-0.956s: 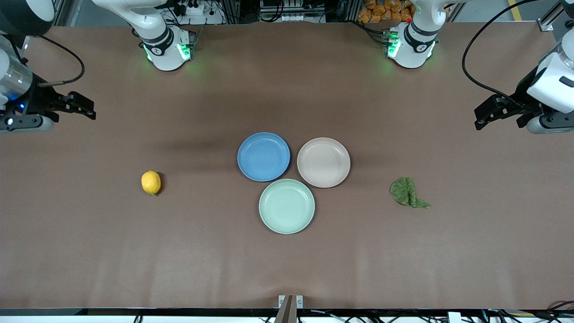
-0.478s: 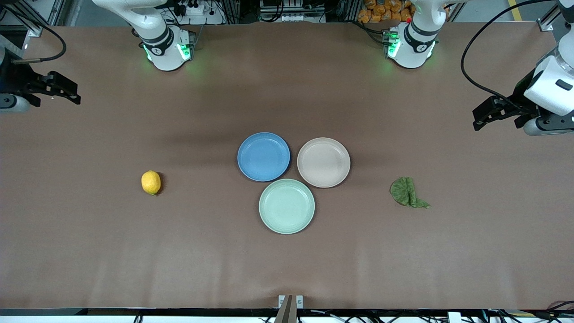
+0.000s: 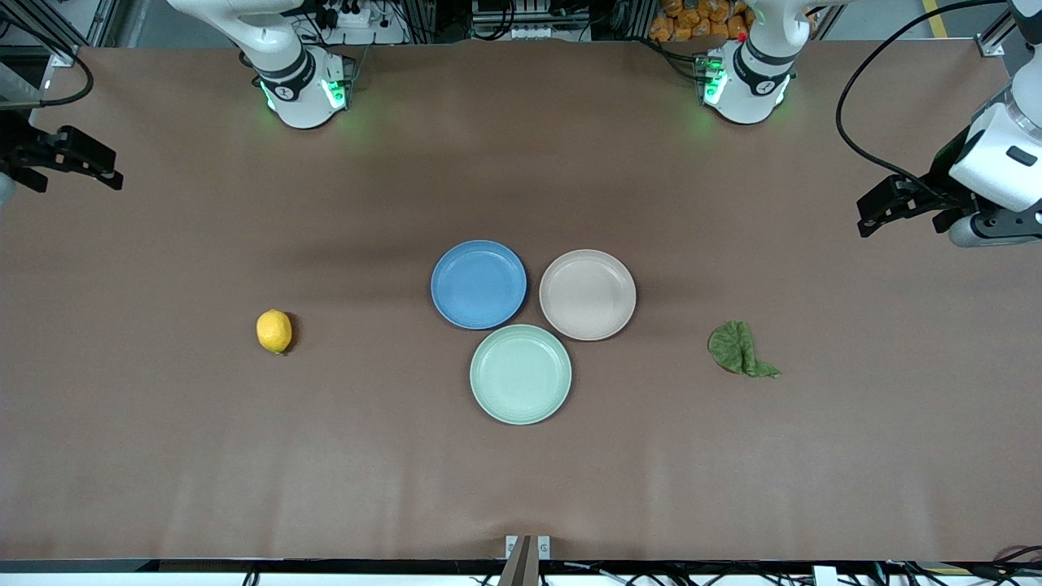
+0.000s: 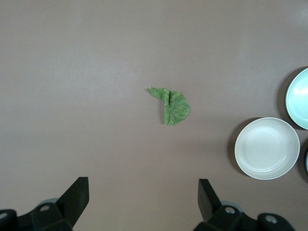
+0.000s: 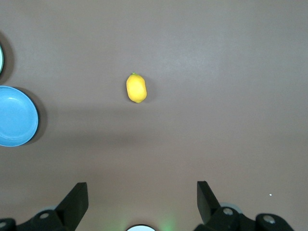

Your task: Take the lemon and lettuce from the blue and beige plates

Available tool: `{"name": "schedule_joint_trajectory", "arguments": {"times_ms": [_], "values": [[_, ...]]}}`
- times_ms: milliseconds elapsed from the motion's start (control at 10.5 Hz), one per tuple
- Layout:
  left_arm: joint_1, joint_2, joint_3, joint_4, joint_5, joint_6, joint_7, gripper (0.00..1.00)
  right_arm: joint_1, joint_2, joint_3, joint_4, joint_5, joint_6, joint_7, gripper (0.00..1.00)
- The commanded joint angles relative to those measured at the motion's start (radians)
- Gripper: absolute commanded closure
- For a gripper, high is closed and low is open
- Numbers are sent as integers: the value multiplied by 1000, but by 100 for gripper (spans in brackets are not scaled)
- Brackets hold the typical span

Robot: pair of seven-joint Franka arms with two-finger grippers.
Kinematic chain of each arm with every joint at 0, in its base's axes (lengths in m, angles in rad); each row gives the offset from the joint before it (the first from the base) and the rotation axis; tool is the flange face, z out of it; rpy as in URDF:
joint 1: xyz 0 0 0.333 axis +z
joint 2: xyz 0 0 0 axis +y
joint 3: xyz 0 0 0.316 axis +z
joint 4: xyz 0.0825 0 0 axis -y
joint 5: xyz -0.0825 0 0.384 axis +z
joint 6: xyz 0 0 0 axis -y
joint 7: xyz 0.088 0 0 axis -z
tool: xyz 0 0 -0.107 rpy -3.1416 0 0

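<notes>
A yellow lemon (image 3: pixel 274 330) lies on the brown table toward the right arm's end; it also shows in the right wrist view (image 5: pixel 136 88). A green lettuce leaf (image 3: pixel 737 349) lies toward the left arm's end; it also shows in the left wrist view (image 4: pixel 172 106). The blue plate (image 3: pixel 479 284) and the beige plate (image 3: pixel 587 294) stand empty at the table's middle. My right gripper (image 3: pixel 85 167) is open and empty, high at the table's end. My left gripper (image 3: pixel 879 213) is open and empty, high at the other end.
A pale green plate (image 3: pixel 520 373), also empty, stands nearer to the front camera than the other two plates and touches both. The arms' bases (image 3: pixel 303 85) stand at the table's back edge. A small bracket (image 3: pixel 527 547) sits at the front edge.
My right gripper has risen and drawn outward toward the table's end. My left gripper has shifted only slightly. The lemon, lettuce and plates have not moved.
</notes>
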Motion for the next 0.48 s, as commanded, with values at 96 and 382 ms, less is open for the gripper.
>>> {"name": "schedule_joint_trajectory", "arguments": {"times_ms": [96, 382], "values": [[-1, -13, 8, -12, -21, 0, 4, 0, -13, 32, -4, 48, -6, -15, 1, 0], [2, -16, 13, -6, -17, 0, 7, 0, -13, 35, -13, 50, -6, -1, -3, 0]]}}
